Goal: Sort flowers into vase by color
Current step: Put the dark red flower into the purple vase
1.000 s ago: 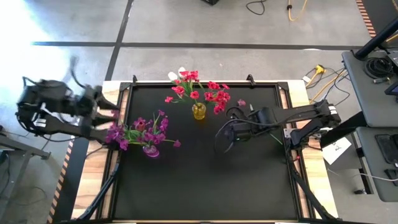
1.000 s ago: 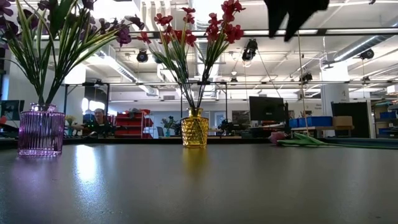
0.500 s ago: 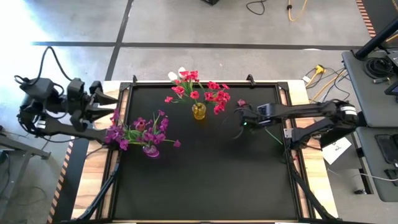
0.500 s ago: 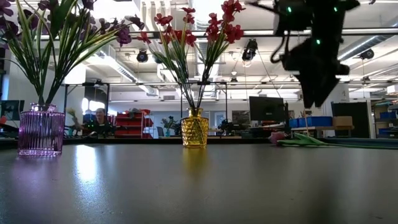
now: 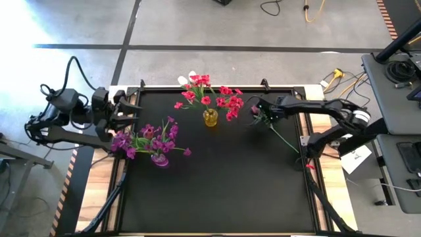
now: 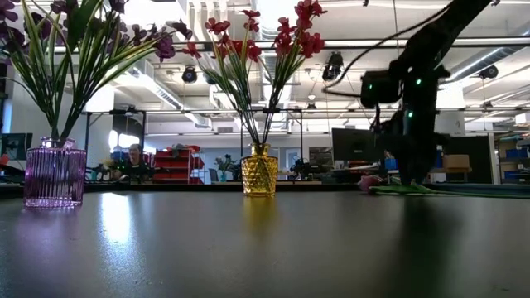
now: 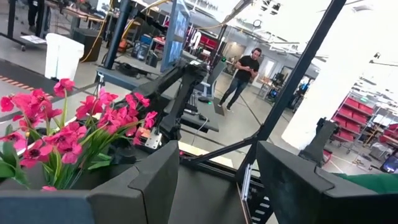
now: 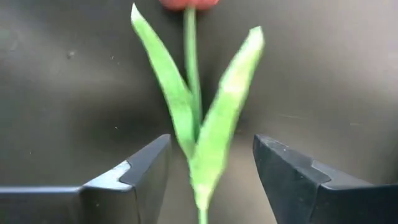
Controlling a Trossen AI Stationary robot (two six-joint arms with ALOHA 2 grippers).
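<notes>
A pink bud (image 5: 255, 108) on a green stem (image 5: 283, 136) lies flat on the black mat near the far right. My right gripper (image 5: 258, 109) is low over it, open. In the right wrist view its gripper (image 8: 211, 143) straddles the flower's two leaves (image 8: 208, 134) without touching, with the bud (image 8: 188, 3) beyond. Red-pink bunches (image 5: 214, 97) stand in a yellow vase (image 5: 210, 118). Purple bunches (image 5: 148, 138) stand in a purple vase (image 5: 158, 160). White tulips (image 5: 187, 78) show at the far edge. My left gripper (image 5: 133, 109) hovers open at the left edge.
The yellow vase (image 6: 259, 174) and the purple vase (image 6: 55, 172) stand upright on the mat, left of the right arm. A small pink item (image 5: 310, 166) lies on the wooden right edge. The mat's near half (image 5: 217, 191) holds nothing. A person (image 7: 244, 71) stands in the room beyond.
My right gripper has moved from mid-table toward the far edge and come down over the pink bud flower, ending with its fingers on either side of the leaves. My left arm has swung in from beyond the left edge toward the table.
</notes>
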